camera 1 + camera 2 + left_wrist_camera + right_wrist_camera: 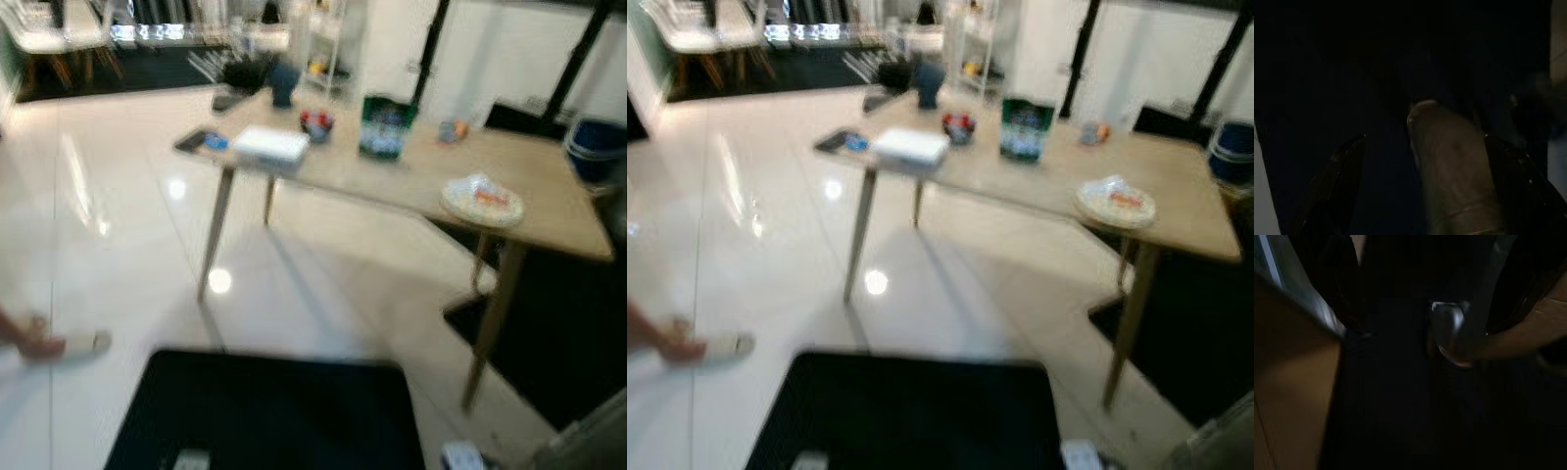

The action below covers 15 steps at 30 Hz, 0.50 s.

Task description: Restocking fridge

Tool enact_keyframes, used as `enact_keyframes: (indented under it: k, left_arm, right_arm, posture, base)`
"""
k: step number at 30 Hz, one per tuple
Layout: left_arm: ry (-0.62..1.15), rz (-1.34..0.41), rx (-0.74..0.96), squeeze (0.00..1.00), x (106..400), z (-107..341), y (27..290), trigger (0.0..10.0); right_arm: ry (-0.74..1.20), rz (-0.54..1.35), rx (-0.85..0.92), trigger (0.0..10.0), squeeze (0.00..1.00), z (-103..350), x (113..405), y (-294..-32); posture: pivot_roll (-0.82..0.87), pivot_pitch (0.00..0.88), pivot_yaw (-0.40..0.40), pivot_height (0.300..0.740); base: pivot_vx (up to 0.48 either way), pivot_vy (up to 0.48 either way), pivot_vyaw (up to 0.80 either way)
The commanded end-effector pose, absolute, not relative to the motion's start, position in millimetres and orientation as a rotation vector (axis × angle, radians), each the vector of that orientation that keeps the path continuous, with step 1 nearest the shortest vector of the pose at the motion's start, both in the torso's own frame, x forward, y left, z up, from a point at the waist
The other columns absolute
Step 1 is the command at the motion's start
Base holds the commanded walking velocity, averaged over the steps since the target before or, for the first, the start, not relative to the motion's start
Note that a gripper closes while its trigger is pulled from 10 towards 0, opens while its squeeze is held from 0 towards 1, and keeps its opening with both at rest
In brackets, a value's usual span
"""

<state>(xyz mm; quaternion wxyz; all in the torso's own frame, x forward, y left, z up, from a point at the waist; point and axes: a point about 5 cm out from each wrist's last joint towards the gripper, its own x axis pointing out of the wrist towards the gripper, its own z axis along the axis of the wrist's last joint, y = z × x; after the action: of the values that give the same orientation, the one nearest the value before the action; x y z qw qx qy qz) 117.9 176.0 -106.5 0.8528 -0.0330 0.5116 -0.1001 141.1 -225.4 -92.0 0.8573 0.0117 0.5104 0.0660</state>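
Pretty blurry feed from the head cam right now. Closest to me is a flat black surface [265,411] at the bottom edge, sitting on the glossy white floor [118,225]. Off to my left of it there's a person's foot in a pale slipper [59,343].

Past that stands the light wood desk [392,166] on slim angled legs. On its near edge sits a plate of food [481,200]; further along there's a white box [268,145], a small bowl with something red [316,123] just behind the box, and a green pouch [385,126] beside the bowl. A dark blue vase [284,84] is at the desk's far end.

Both wrist cams are nearly black, so I can't tell how the jaws stand on the left gripper [1425,196] or the right gripper [1400,382].
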Motion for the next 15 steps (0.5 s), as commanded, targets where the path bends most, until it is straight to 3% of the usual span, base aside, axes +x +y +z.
enact_keyframes:
  k: [1,15]
  left_arm:
    - [1.096,-0.225,-0.066,0.0,113.8,-108.1,173.4,10.0]
    - [1.098,-0.23,-0.062,0.0,113.1,-108.2,174.4,10.0]
  right_arm:
    - [1.092,0.111,0.016,10.0,0.0,-92.0,135.5,-234.9]
    - [1.076,0.107,0.022,10.0,0.0,-91.6,136.2,-234.5]
  posture:
    - [-0.08,0.0,-0.032,0.74]
    - [-0.08,0.0,-0.031,0.74]
  base:
    - [0.48,0.0,0.0]
    - [0.48,0.0,0.0]
